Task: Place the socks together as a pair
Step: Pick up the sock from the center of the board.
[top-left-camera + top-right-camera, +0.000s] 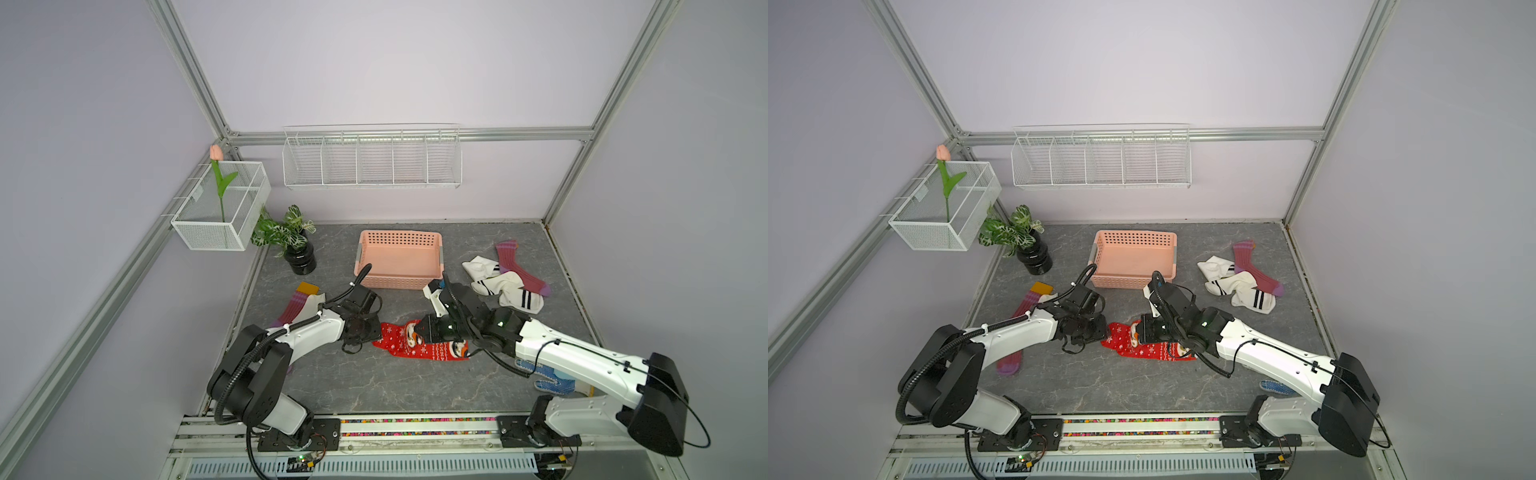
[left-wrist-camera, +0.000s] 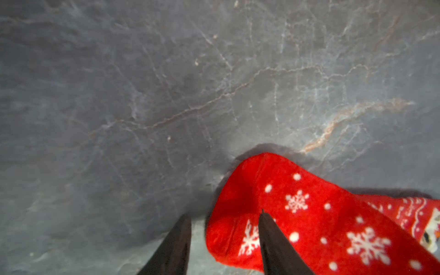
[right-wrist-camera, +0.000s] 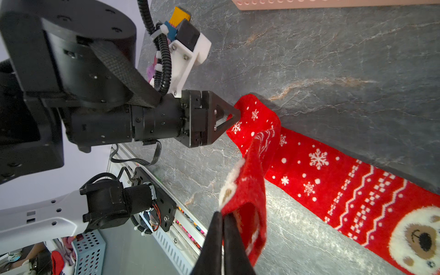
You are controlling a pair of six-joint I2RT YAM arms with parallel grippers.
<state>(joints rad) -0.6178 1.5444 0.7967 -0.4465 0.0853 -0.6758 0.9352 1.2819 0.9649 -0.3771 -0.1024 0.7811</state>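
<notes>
As I leaned over the grey table [image 1: 374,382] in both top views, my left gripper [image 1: 372,334] sat at the toe of a second red sock, over the flat one. My right gripper [image 1: 419,328] was just above the flat sock's middle, with the second red sock [image 1: 411,332] bunched at its tips. The pink basket [image 1: 399,259] stood behind, apart from both.

From my left wrist, my left fingers [image 2: 176,245] stood apart. One was over bare table and the other over the snowflake toe, whose rounded edge lay between them.

From my right wrist, my right fingers [image 3: 214,242] were pressed together on a fold of the second red sock. It hung raised from them and trailed down onto the flat one. My left gripper's tip was at the second sock's toe.
</notes>
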